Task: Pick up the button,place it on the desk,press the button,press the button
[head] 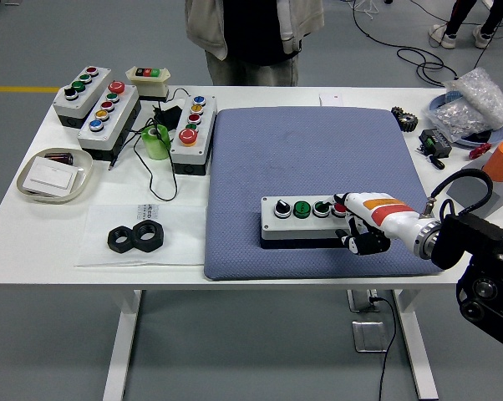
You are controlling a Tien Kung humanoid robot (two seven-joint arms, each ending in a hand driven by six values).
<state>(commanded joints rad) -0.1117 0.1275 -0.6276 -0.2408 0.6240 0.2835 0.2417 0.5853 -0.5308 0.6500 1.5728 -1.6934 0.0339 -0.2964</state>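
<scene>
A white button box (306,219) lies on the blue mat (310,159) near its front edge. It carries a black selector knob, two green buttons and a red button (340,208) at its right end. My right hand (352,219) comes in from the right, its fingers curled, with one fingertip on the right-hand green button and the other fingers against the box's right end. The left arm is out of view.
Several more button boxes (108,115) stand at the back left, with a green tape roll (157,142), a tray (54,175) and two black nuts (136,238). Parts and a bag (473,104) lie at the back right. A person (251,33) stands behind the table.
</scene>
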